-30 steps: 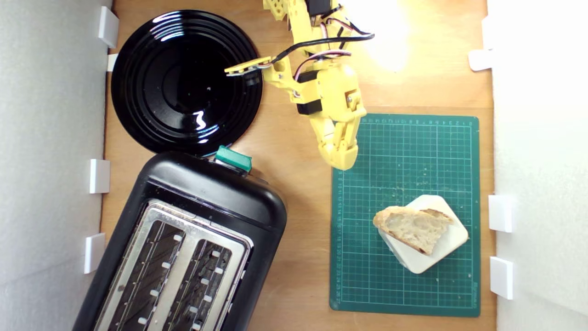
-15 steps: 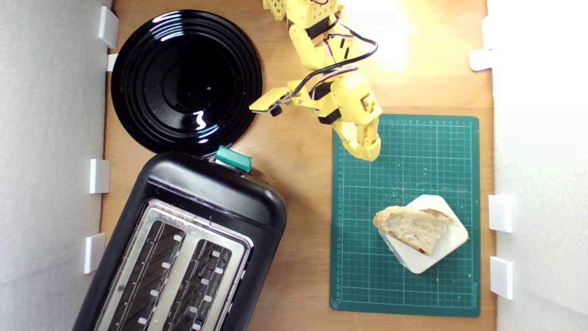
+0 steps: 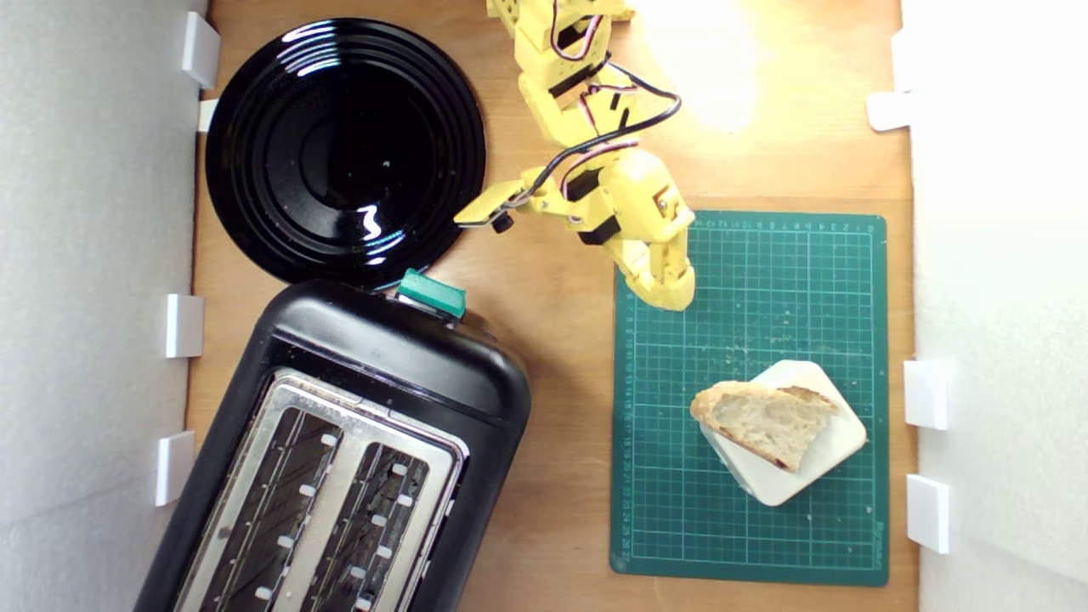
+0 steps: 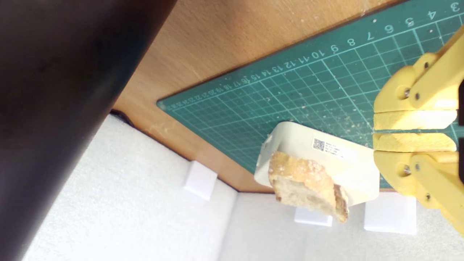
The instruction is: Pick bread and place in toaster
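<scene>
Torn slice of rustic bread (image 3: 765, 422), pale crumb, golden-brown crust: lies on a white rounded-square block (image 3: 829, 446), itself on a green gridded cutting mat (image 3: 752, 289) over the wooden tabletop (image 3: 552, 340).
Large black two-slot toaster (image 3: 365, 365), silver top plate, teal-green lever (image 3: 432, 294): at the exterior view's lower left, well apart from the bread, slots empty.
Round glossy black plate (image 3: 344, 153): beside the lever.
Yellow gripper (image 4: 413, 131): above the mat's upper corner, apart from the bread, jaws together, holding nothing.
</scene>
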